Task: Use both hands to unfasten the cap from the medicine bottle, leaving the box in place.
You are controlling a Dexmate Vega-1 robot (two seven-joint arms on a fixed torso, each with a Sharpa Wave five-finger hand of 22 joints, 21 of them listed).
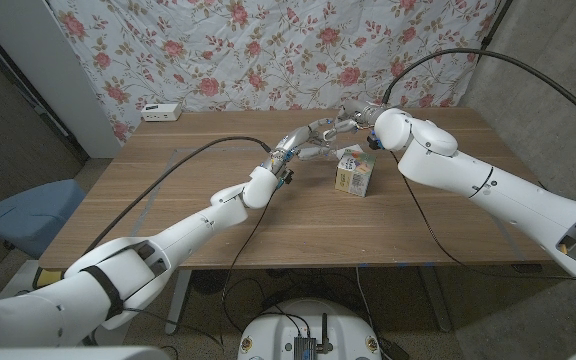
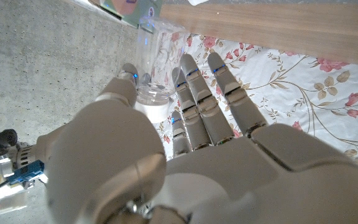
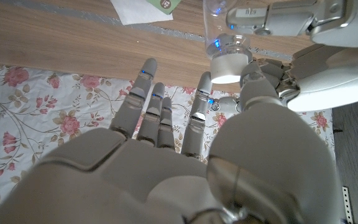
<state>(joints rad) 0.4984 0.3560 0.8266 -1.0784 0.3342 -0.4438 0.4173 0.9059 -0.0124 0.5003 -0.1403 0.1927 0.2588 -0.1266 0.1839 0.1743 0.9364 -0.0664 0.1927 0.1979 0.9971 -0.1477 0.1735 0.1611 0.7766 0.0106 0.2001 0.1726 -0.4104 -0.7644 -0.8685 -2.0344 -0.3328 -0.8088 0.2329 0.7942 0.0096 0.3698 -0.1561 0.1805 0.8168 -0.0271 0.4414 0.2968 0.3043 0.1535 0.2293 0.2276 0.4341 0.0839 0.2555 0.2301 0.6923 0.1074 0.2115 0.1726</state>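
Observation:
My left hand (image 1: 313, 135) is raised over the middle of the table and grips a clear medicine bottle (image 2: 157, 53) between thumb and fingers (image 2: 194, 81), just above its white cap (image 2: 151, 111). In the right wrist view the same bottle (image 3: 225, 18) hangs with its cap (image 3: 229, 65) pointing toward my right hand (image 3: 166, 155). The right hand's fingers are spread, and the cap shows between its thumb and one finger. They most likely grip it. My right hand (image 1: 360, 115) meets the left above the small printed box (image 1: 353, 175), which stands on the wooden table (image 1: 268, 230).
A white device (image 1: 161, 111) lies at the table's far left corner. A black cable (image 1: 168, 170) runs along my left arm across the tabletop. A floral curtain (image 1: 268, 50) hangs behind, and a blue chair (image 1: 28, 215) stands left of the table.

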